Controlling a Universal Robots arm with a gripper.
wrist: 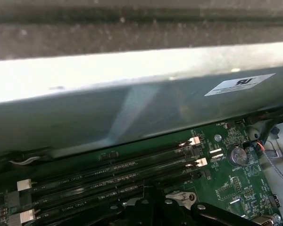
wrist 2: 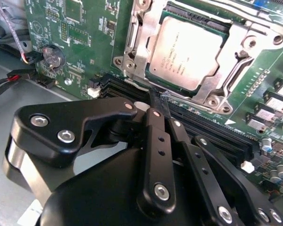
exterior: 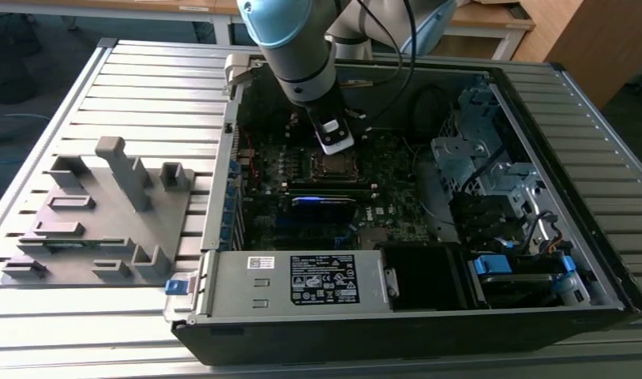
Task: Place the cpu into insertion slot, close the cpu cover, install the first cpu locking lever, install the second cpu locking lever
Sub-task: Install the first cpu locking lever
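The cpu lies in the insertion slot.

Long black memory slots on green motherboard, beside grey case wall bearing white label

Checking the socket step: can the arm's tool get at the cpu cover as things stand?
Probably yes. The tool has its tip right at the edge of the cpu cover, which lies flat around the cpu, and nothing stands between them.

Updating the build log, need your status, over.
Gripper shut, empty, tip beside cover. Cpu seated, cover down over it. Nothing in the way.
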